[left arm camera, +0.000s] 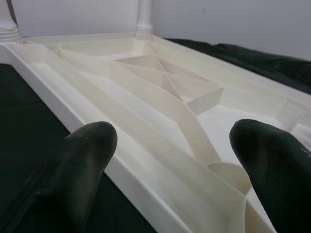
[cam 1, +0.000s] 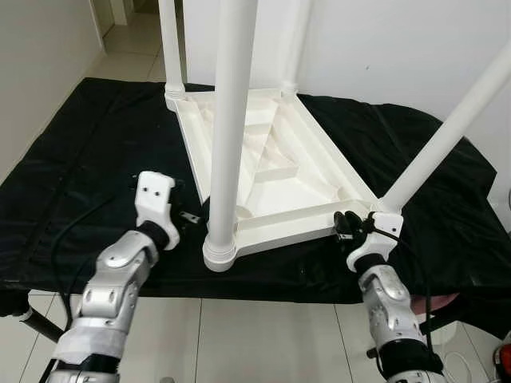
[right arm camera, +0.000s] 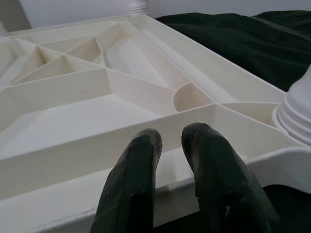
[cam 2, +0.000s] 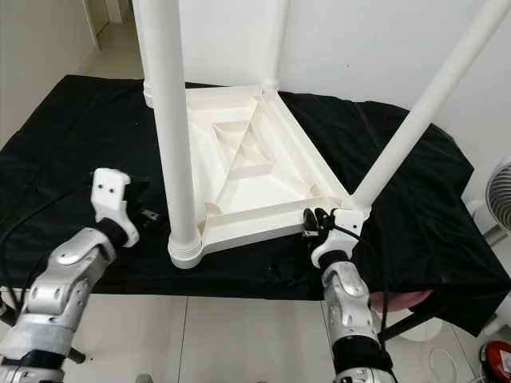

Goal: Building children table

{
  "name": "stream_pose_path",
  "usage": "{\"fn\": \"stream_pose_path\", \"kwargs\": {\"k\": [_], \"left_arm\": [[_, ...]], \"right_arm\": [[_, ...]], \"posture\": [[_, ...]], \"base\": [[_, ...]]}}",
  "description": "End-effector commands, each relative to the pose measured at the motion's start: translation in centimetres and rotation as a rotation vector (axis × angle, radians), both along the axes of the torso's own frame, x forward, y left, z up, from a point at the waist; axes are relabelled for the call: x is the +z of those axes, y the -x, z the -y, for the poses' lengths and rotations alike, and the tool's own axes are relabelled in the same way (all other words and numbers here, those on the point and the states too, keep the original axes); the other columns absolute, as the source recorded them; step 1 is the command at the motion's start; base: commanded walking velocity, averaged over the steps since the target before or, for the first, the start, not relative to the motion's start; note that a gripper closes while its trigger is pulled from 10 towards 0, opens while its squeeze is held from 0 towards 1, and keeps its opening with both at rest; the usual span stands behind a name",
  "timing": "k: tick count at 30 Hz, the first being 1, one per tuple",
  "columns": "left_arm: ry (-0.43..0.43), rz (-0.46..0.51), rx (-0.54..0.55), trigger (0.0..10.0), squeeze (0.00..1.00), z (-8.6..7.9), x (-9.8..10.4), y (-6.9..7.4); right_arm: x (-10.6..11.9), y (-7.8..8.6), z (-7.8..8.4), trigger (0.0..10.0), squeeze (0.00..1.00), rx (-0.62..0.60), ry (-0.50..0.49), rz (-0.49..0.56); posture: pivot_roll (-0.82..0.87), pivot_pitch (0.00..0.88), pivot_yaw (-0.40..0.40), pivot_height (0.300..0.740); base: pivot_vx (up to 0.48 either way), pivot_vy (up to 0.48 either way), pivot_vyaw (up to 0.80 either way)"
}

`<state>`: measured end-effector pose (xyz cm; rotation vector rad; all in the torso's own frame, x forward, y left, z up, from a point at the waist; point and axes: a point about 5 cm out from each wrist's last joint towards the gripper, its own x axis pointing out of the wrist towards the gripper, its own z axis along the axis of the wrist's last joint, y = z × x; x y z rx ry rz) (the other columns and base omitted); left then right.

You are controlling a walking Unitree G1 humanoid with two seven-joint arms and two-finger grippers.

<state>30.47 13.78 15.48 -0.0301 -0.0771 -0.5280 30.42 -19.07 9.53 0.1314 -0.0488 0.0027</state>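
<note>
A white plastic children's table [cam 1: 271, 171] lies upside down on a black cloth, its ribbed underside facing up. Its legs stand upright: a thick near-left leg [cam 1: 231, 120], a slanting near-right leg [cam 1: 447, 136] and two far ones [cam 1: 170, 48]. My left gripper [cam 1: 190, 217] hovers just left of the near-left leg's base, open, fingers [left arm camera: 87, 150] spread toward the table's long side rim. My right gripper [cam 1: 345, 223] sits at the near rim beside the near-right leg's socket. Its fingers [right arm camera: 141, 155] are pressed nearly together with nothing between them, tips against the rim [right arm camera: 73, 194].
The black cloth [cam 1: 88, 159] covers a low platform, with tiled floor [cam 1: 263, 335] in front. A white wall stands close behind. A fan [cam 2: 499, 195] and a red object [cam 2: 497, 359] are at the right. A black cable [cam 1: 68, 231] trails by my left arm.
</note>
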Motion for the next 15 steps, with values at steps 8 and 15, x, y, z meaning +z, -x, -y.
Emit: {"fn": "stream_pose_path", "kwargs": {"k": [8, 15], "left_arm": [[-0.08, 0.072, -0.275, 10.0, 0.0, 5.1, 0.4, 0.6], [-0.08, 0.106, -0.392, 10.0, 0.0, 7.3, 0.9, 1.3]], "right_arm": [[0.1, -0.6, -0.9, 10.0, 0.0, -0.154, 0.046, -0.064], [0.0, -0.8, -1.4, 10.0, 0.0, -0.211, 0.073, -0.068]], "posture": [[-0.01, 0.0, -0.08, 0.74], [-0.01, 0.0, -0.084, 0.74]], "base": [[0.0, 0.0, 0.0], [0.0, 0.0, 0.0]]}}
